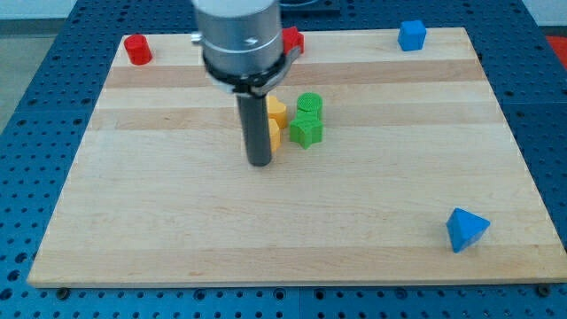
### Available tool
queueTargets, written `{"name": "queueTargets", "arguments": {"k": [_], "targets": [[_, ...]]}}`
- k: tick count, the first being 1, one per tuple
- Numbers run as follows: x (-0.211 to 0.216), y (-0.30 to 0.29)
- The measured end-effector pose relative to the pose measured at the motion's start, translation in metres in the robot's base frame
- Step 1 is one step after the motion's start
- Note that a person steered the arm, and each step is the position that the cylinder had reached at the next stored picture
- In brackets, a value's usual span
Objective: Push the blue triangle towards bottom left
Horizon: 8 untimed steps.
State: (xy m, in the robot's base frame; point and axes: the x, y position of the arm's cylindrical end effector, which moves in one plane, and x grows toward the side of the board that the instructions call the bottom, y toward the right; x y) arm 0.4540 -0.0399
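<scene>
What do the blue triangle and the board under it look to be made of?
Blue triangle: probably moulded plastic or painted wood; its colour is uniform, with a soft sheen and no grain visible. Board: light wood, looks like joined planks, judging by the grain lines and lengthwise strips, with a smooth matt finish. My tip stands far off, beside the yellow blocks.

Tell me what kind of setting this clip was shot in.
Probably a robotics lab bench: a wooden board sits on a blue perforated table, small coloured blocks such as the blue triangle lie scattered, and my tip rests beside the yellow blocks.
</scene>
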Motion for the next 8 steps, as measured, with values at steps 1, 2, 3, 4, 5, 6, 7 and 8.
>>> {"name": "queueTargets", "arguments": {"k": [1, 2, 3, 4, 5, 6, 7, 8], "targets": [[-0.02, 0.018], [-0.007, 0.006], [0.021, -0.034], [0.024, -0.047], [0.024, -0.047], [0.025, -0.026], [0.027, 0.07], [0.028, 0.19]]}}
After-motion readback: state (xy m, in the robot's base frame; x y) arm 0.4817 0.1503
